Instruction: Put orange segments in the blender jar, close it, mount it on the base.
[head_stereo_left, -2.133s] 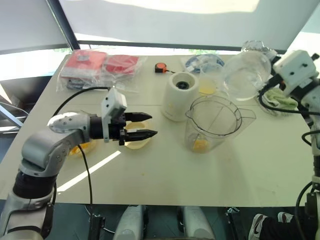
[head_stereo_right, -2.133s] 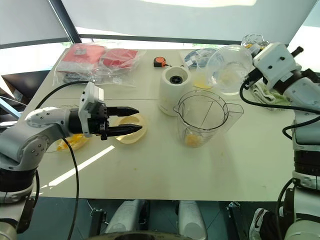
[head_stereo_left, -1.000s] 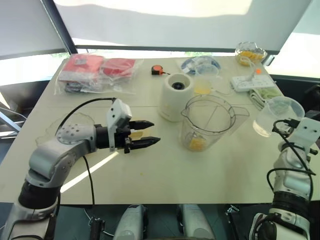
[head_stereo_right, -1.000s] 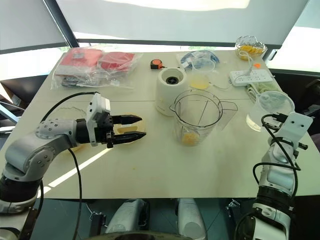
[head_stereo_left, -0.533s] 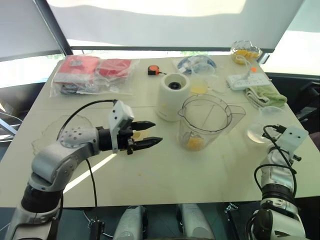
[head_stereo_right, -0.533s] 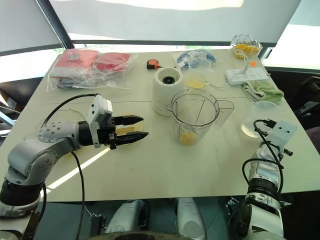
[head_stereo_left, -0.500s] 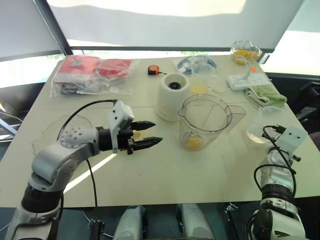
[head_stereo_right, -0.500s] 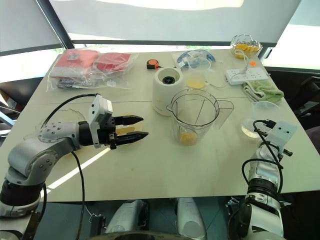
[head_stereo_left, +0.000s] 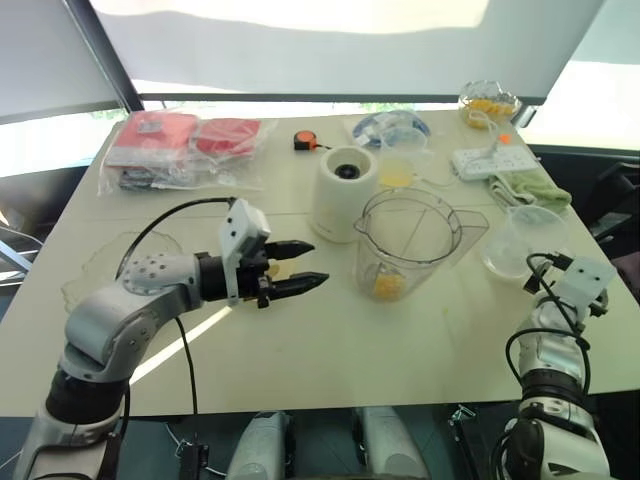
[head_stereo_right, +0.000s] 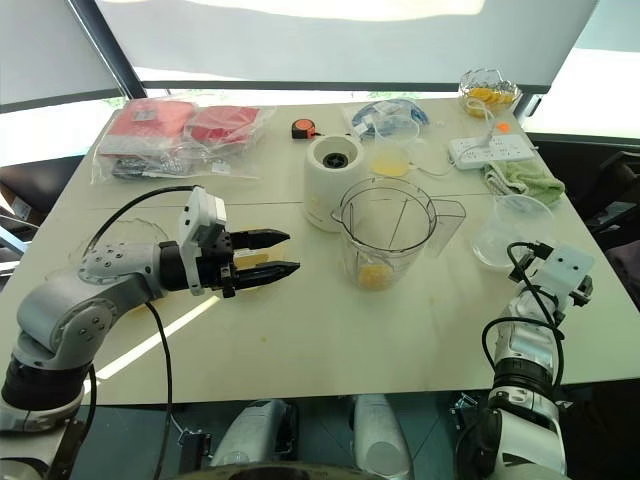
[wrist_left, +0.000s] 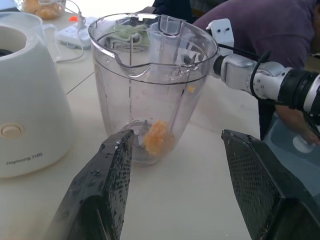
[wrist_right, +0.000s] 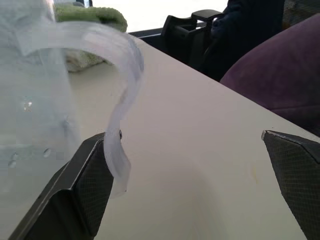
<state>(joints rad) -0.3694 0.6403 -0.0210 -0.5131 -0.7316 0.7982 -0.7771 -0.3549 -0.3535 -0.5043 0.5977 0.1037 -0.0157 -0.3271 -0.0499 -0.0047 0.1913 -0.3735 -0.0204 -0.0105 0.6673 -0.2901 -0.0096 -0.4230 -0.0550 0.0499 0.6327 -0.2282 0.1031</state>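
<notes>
The right gripper, clamped on the shallow clear bowl a second ago, now stands spread beside it — bowl set down near the table's right edge. The left gripper hovers open at centre-left, unchanged. The blender jar, orange segments at its bottom, stands mid-frame, the base just behind — bare tabletop in front.

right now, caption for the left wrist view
Open left gripper faces the jar holding orange segments, beside the base.
</notes>
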